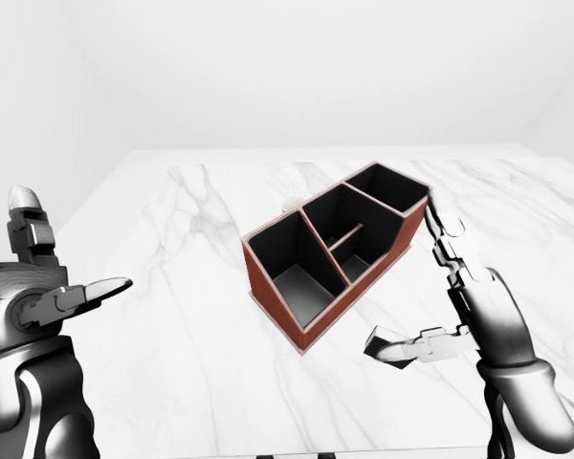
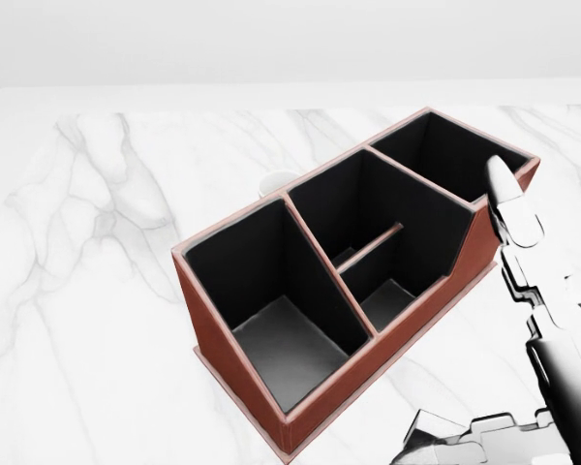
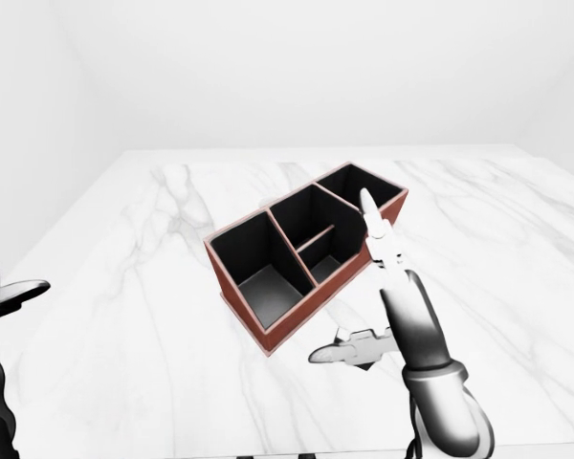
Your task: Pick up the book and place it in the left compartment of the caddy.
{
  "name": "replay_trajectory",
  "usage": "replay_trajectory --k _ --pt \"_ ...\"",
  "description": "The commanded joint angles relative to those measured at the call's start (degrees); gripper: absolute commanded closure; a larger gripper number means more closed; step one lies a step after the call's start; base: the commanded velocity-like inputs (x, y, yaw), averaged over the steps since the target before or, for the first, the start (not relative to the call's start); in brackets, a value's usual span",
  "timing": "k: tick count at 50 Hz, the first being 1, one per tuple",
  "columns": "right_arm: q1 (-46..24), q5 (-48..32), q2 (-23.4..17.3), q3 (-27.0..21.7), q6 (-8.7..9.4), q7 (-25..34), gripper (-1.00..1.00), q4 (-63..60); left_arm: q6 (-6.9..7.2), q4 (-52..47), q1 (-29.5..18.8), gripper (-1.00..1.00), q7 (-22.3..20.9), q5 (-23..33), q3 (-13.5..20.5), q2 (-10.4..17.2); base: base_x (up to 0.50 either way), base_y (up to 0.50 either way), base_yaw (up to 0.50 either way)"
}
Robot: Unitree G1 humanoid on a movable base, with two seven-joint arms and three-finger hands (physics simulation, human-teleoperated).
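Right hand [image 1: 459, 316]: my forearm rises from the lower right of the left-eye view, palm turned toward the caddy, two long fingers [image 2: 511, 208] pointing up and the thumb stretched out sideways to the left, low over the tabletop.
Right fingers, state: spread wide, holding nothing.
Left hand [image 1: 38, 287]: raised at the left edge of the left-eye view, off the side of the tabletop, fingers upright and the thumb pointing right toward the caddy.
Left fingers, state: also spread wide, nothing between them.
Caddy [image 2: 300, 320]: a red-brown box with black insides, lying slantwise on the white marble tabletop [image 2: 87, 291], its low end toward the bottom left of the head view and its tall end toward the top right.
Caddy compartments: one large one at the left, a middle one split by a thin divider, one at the right end; all show only dark floors.
Right hand against caddy: my upright fingers stand just beside the caddy's right end wall, overlapping its edge in the head view; I cannot tell whether they touch it.
Book: black with a white edge, lying on the tabletop in front of the caddy, by my right thumb; it is not between my fingers and not seen in the left compartment.
Small white thing [image 2: 276, 181]: a rounded rim peeking up behind the caddy's far wall, too hidden to identify.
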Motion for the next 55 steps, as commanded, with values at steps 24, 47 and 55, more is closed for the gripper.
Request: replay_trajectory --k 24,47,55 --pt "3.29 -17.86 1.73 -5.48 0.00 12.81 -1.00 0.68 0.00 0.32 -0.14 -1.00 0.47 -0.30 0.22 0.14 0.00 0.00 0.00" --pt "3.51 -24.88 2.39 -5.61 0.00 17.11 -1.00 2.57 0.00 0.60 -0.28 -1.00 0.60 0.47 -0.50 -0.05 0.00 0.00 0.00" --pt "3.07 -26.42 2.14 -5.75 0.00 17.11 -1.00 2.72 0.00 1.03 -0.40 -1.00 0.56 0.96 -1.05 -0.20 0.00 0.00 0.00"
